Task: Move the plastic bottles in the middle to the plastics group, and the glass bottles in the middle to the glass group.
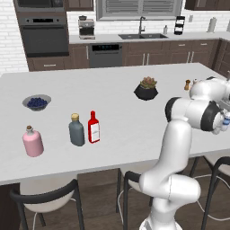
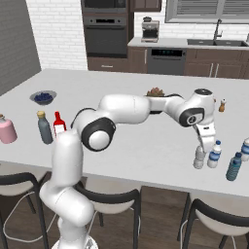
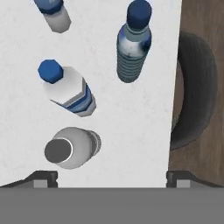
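In the left base view a wide white desk [image 1: 117, 90] spans the frame, with dark cabinets, an oven and a sink along the back wall. At lower left stand a pink bottle [image 1: 33, 141], a dark grey bottle [image 1: 77, 130] and, just beside it, the red bottle [image 1: 93, 127]; a bowl of blueberries [image 1: 37, 103] sits above them and a potted plant [image 1: 146, 88] right of centre. The middle of the desk is bare, and black stools line its near edge. In the right base view the arm reaches to the right, the tool [image 2: 204, 148] hanging over a greyish bottle [image 2: 199, 157] that stands just beside a blue-label bottle [image 2: 214, 154], near the desk's front edge; a darker plastic bottle [image 2: 234, 167] stands further right. In the hand view the tool's fingertips [image 3: 43, 177] are spread wide at the bottom corners, gripping nothing; the greyish bottle stands upright between them toward the left. The desk's edge runs down the right, with a stool seat [image 3: 194, 87] and wood floor beyond.
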